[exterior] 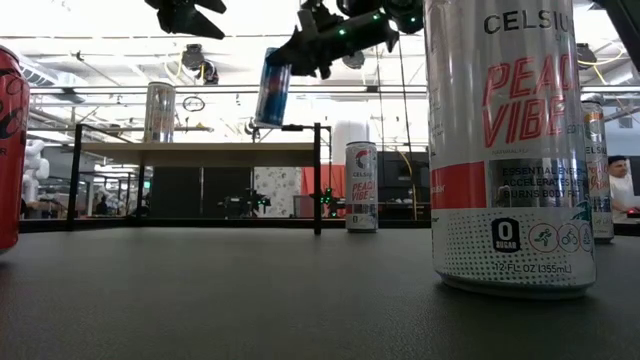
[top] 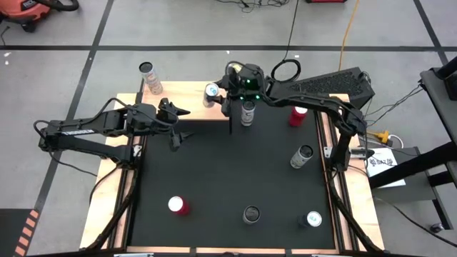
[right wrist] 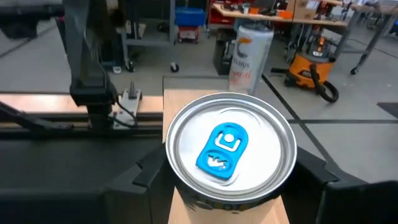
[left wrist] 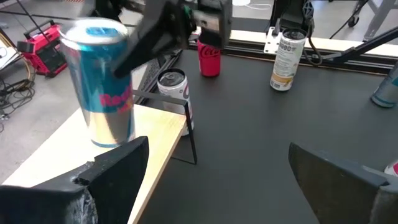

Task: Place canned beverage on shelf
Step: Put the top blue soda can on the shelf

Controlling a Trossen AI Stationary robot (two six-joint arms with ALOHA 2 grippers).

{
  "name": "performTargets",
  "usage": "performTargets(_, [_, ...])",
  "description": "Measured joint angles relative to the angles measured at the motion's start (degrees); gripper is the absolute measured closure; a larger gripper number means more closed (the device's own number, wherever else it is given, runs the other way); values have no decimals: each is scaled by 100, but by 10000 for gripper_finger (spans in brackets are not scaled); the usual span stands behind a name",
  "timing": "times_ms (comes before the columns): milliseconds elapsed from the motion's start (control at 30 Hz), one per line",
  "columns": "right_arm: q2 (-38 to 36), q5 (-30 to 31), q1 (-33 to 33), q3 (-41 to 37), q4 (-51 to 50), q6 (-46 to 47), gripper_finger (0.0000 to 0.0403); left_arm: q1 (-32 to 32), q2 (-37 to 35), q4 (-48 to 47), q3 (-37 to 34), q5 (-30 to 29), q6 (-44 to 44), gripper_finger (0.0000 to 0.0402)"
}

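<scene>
**Mia:** The black surface [top: 228, 171] has wood strips on its sides, and lots of cans stand on it. Where is the can we care about?

**Ben:** Look at the tall blue and silver drink can [exterior: 272, 87]. It hangs in the air, tipped a little, just above the end of the pale wooden shelf on thin black legs [exterior: 200, 153]. The right claw [top: 214, 93] is squeezing it from both sides.

**Mia:** Is anything on the shelf yet?

**Ben:** Yes, a tall silver can with a dark top [top: 149, 77] stands at the other end, well apart.

**Mia:** So how should it set the can down well?

**Ben:** I think it should turn the can straight up first. Then go down slowly till the bottom sits flat on the wood. Keep it away from the edge, or it may fall off. Let go only when it stands by itself.

**Mia:** And the left claw [top: 178, 123]?

**Ben:** It waits wide open, holding nothing, near the shelf's side. A white and red can [exterior: 361, 187] stands on the surface just beside the shelf's leg, so don't bump it.
</scene>
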Motion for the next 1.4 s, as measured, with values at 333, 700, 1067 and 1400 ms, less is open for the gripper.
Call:
performTargets(333, [4,-582,-459,249,-263,335,203,0,1,-62,0,0,29,10])
performTargets(700, [2,-591,-657,255,-994,117,202,0,2,-96,0,-2,29,10])
performTargets(1067, [4,-600,-689,253,-1052,129,187,-1,1,-91,0,-2,9,10])
performTargets(1400, [4,-600,-687,250,-1393,166,172,-1,1,-85,0,-4,7,10])
